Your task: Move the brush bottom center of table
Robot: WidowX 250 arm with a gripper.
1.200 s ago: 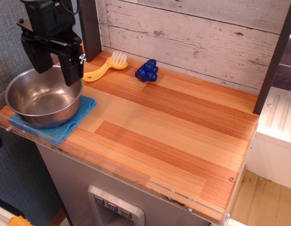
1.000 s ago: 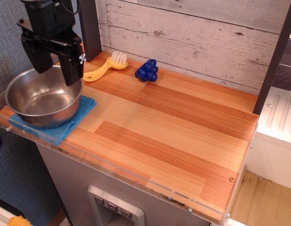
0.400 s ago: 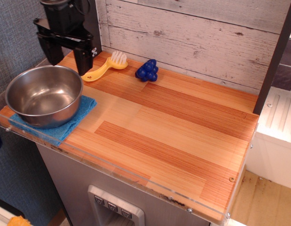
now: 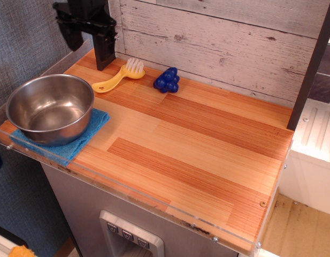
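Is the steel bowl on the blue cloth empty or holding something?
Empty. The steel bowl stands upright on the blue cloth, and only bare, shiny metal shows inside it.

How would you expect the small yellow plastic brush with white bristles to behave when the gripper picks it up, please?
The small yellow plastic brush with white bristles looks thin and moulded, so probably light and stiff. Lying flat on the striped wooden table, it seems unlikely to roll. Its smooth handle may slip; the bristles should yield.

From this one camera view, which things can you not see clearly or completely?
- Gripper: its top is cut off by the upper picture edge; only one finger shows fully, so open or shut is unclear.
- Blue cloth: mostly hidden under the steel bowl.
- Brush: the star cutout in its handle is too small to make out.
- Table: the far-left corner is hidden behind the gripper.
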